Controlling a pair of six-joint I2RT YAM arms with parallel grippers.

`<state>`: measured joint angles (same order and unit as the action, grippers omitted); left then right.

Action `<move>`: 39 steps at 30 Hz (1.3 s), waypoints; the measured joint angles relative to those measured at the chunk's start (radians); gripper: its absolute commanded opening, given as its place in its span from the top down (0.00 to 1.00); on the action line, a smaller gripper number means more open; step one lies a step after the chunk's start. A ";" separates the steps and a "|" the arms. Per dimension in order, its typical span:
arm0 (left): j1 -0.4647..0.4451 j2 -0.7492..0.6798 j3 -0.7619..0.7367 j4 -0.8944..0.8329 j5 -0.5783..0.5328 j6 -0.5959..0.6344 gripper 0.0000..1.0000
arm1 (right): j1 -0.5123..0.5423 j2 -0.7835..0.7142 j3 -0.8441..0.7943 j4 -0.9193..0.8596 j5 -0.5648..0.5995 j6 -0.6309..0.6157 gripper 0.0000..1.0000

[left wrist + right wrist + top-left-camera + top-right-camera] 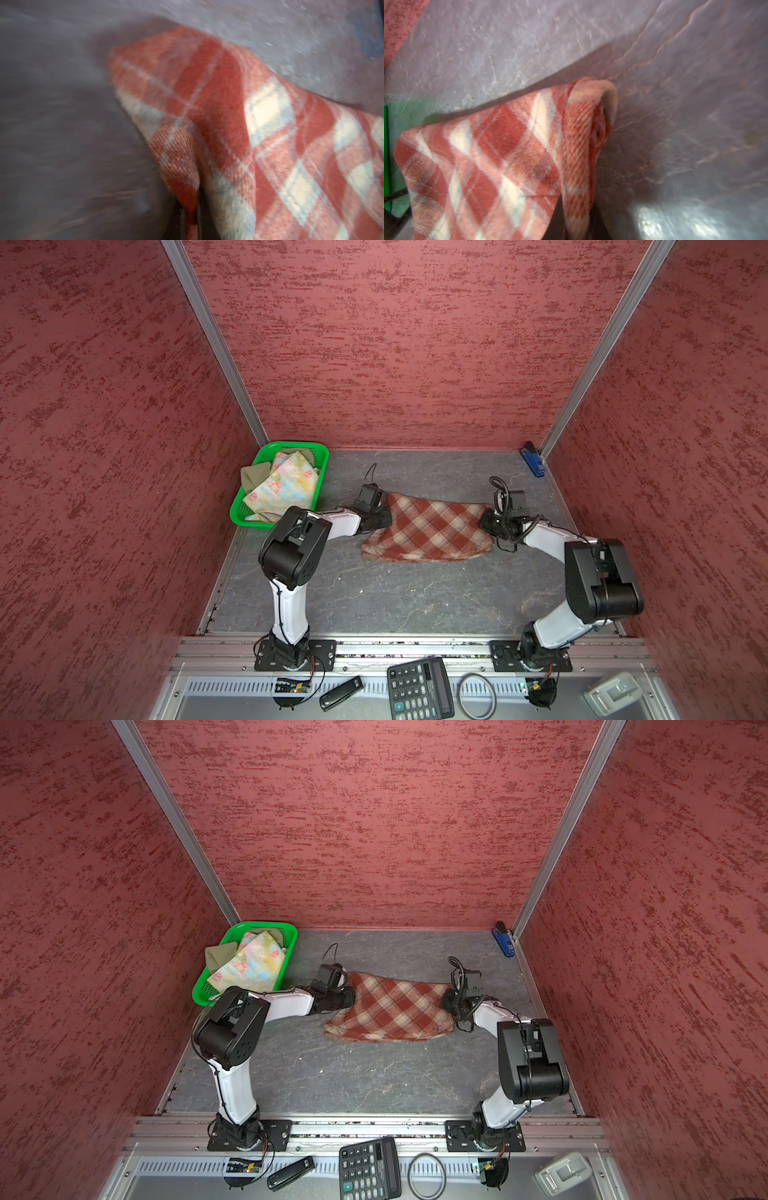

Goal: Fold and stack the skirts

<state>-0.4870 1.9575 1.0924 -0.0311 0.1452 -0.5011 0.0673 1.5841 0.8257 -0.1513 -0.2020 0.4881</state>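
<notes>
Top views both show the plaid skirt [428, 531] out around the middle of the worktop [395, 601], stretched sideways between the two arms. The left gripper [383, 517] has the left end of its far edge and the right gripper [485, 523] has the right end, so that edge sits lifted while the near part droops down onto the worktop. Left wrist view is pretty blurry, but you can make out a bunch of plaid pinched between the dark fingers [180, 222], jaws clamped tight on the cloth. Right wrist view, same deal: a rolled fold of plaid runs down between its fingers [599, 225], clamped there too. The other two are in the green basket [291, 446] at the far left corner, floral skirt [282, 485] on top, olive skirt [253, 477] poking over the rim. Blue stapler [533, 460] sits in the far right corner, well apart from everything
</notes>
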 measured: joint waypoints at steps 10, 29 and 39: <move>-0.069 0.056 0.080 -0.020 0.040 -0.046 1.00 | 0.033 -0.163 0.137 -0.196 0.128 -0.041 1.00; -0.012 -0.015 -0.057 0.070 0.113 -0.120 0.95 | 0.442 0.035 0.484 -0.448 0.397 0.009 1.00; 0.019 -0.031 -0.123 0.160 0.173 -0.158 0.90 | 0.588 0.261 0.636 -0.484 0.422 0.098 0.68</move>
<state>-0.4683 1.9266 0.9691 0.1291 0.3183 -0.6590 0.6552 1.8450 1.4620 -0.6357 0.2195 0.5865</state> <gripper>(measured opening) 0.102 0.231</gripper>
